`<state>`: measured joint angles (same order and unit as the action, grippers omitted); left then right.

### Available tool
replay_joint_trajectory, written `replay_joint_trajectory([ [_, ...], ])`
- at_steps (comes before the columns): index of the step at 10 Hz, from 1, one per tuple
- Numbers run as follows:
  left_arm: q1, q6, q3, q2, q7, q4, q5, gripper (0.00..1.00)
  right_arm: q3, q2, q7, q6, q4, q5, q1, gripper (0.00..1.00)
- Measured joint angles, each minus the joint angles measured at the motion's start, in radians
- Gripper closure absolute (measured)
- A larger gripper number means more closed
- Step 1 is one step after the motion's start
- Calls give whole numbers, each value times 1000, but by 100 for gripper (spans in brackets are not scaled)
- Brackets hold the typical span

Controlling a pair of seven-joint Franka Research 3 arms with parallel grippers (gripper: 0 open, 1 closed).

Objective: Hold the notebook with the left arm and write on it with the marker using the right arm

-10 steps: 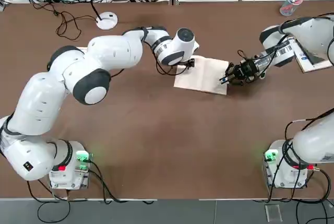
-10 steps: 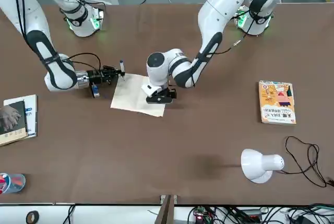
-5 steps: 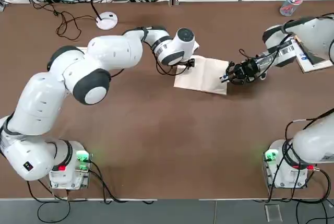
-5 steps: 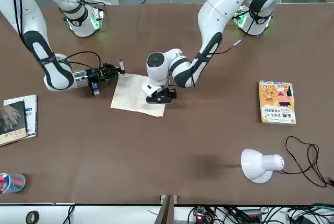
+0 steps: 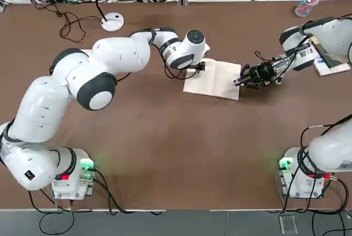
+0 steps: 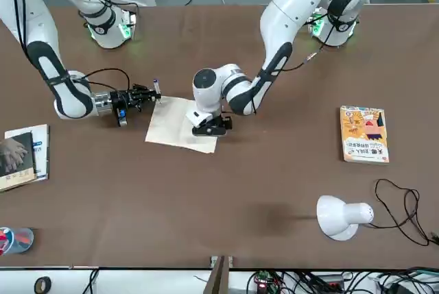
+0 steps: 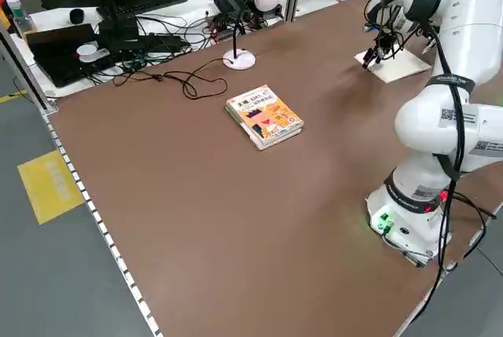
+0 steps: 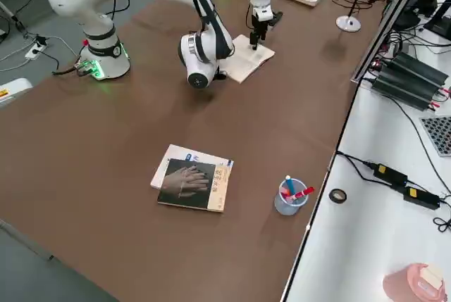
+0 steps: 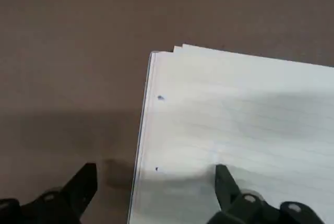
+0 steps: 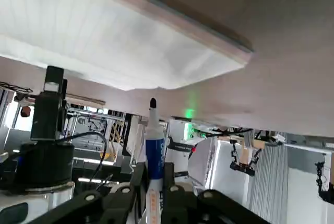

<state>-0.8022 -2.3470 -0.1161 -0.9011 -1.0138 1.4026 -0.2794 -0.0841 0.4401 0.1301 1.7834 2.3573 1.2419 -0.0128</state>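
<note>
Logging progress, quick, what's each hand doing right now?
Left hand: open, straddling the cream-white notebook's edge.
Right hand: shut on the slim blue-white marker.

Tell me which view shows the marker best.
The right wrist view: the marker fills the frame's middle, shut in the right gripper, tip toward the notebook. Top and front views show a sliver; side views, nothing clear.

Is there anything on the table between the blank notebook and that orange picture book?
Nothing lies there; in the front view the table is bare between the notebook and the orange book, though the left arm reaches over part of it.
</note>
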Motion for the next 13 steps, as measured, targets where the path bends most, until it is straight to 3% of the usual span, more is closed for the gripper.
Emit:
replay_joint_trajectory([
  [4, 0, 0, 0, 0, 0, 0, 0, 0, 1, 24, -47, 54, 9, 0, 19, 84],
  [13, 0, 0, 0, 0, 0, 0, 0, 0, 23, 49, -115, 58, 9, 0, 42, 84],
])
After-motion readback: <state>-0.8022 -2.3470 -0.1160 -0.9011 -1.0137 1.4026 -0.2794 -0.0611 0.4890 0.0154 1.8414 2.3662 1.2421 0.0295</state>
